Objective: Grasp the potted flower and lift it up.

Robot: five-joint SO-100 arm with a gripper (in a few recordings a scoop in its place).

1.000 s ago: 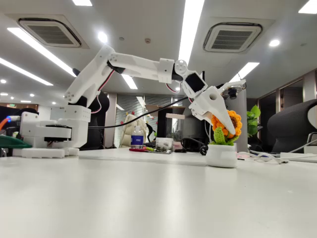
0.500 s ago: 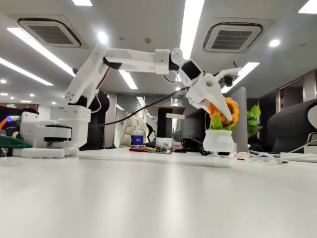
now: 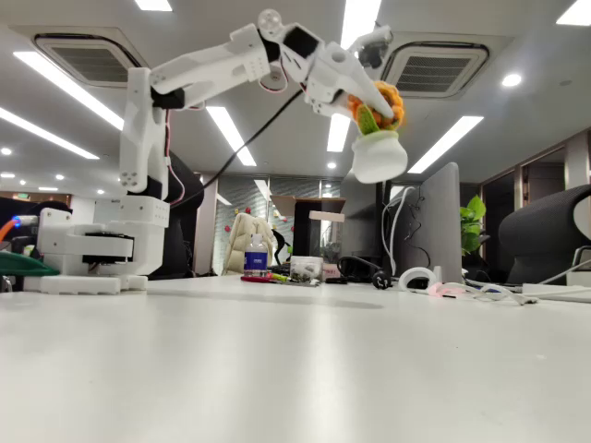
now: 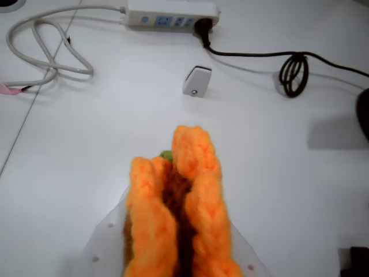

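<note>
The potted flower [image 3: 377, 138] hangs high above the table in the fixed view, its orange petals and green leaves on top and its white pot tilted below. My white gripper [image 3: 365, 100] is shut on the flower head. In the wrist view the squeezed orange petals [image 4: 179, 219] rise from the bottom middle, with a bit of green behind them, held between my pale fingers [image 4: 106, 245]. The table lies far below them.
The arm's base [image 3: 92, 249] stands at the table's left. At the back are a bottle [image 3: 256, 256], a monitor [image 3: 432, 221], cables and a green plant [image 3: 473, 221]. The wrist view has a power strip [image 4: 172, 14], a small white block [image 4: 196, 81] and a coiled black cable [image 4: 294, 72].
My gripper has risen from table height to near the ceiling lights and moved left, carrying the potted flower off the table. The arm has folded upward.
</note>
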